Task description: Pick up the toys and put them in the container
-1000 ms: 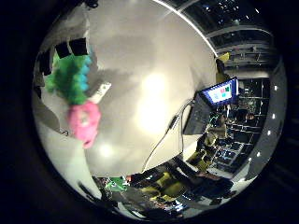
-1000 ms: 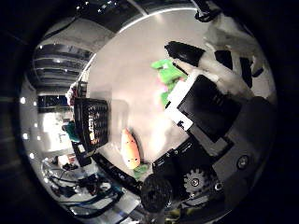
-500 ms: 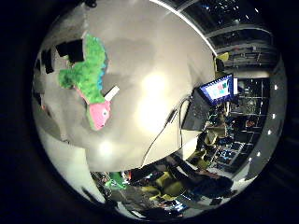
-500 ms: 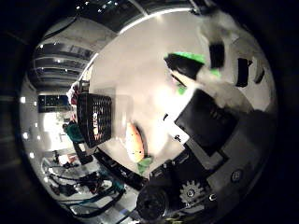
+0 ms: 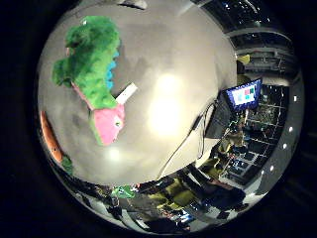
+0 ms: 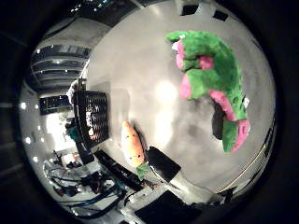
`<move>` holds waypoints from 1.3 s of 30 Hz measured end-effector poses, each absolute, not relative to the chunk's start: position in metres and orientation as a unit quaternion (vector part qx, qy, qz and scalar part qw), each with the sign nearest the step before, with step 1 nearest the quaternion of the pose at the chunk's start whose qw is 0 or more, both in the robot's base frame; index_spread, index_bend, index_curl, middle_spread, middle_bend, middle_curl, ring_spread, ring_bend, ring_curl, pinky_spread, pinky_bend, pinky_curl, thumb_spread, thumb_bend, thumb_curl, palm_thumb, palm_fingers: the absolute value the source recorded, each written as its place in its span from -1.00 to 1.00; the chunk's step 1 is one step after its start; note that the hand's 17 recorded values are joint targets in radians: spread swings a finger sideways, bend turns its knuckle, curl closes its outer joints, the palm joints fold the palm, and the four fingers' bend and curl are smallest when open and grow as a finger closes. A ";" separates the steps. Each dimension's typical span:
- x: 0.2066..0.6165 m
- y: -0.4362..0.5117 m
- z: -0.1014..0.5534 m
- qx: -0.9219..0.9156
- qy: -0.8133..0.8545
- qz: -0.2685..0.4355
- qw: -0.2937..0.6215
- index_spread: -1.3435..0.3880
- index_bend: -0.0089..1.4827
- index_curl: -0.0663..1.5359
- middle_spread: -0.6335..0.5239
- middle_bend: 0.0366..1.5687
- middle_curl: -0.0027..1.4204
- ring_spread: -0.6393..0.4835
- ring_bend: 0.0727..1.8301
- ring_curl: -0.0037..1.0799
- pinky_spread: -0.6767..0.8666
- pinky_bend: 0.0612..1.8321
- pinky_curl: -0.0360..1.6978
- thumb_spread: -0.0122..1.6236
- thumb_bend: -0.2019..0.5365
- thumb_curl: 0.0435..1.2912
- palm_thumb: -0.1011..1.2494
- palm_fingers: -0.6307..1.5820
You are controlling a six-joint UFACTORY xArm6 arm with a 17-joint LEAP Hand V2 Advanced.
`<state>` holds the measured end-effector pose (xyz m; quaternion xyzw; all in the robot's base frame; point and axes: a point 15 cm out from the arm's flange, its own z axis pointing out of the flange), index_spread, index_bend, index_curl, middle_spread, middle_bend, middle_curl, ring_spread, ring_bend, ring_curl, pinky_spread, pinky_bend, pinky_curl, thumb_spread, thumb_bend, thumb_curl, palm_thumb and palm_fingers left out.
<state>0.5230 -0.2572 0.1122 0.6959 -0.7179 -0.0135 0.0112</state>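
The black mesh container (image 6: 92, 122) stands at the edge of the bench (image 6: 140, 70) and serves as the landmark: just beside it lies the orange carrot toy (image 6: 131, 143), and farther from it, well apart, lies the green and pink plush toy (image 6: 212, 84), apparently free on the bench surface. Both toys are outside the container, so neither is yet delivered. One dark finger (image 6: 163, 164) of the hand (image 6: 180, 179) shows near the carrot toy, but whether the hand is wide or closed cannot be told.
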 end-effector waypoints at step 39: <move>0.536 -0.299 0.069 0.683 -0.729 -0.039 0.024 0.17 -0.03 -0.30 -0.14 0.15 -0.22 -0.20 0.15 -0.16 -0.58 0.05 -0.47 0.20 -0.50 -0.50 0.28 0.92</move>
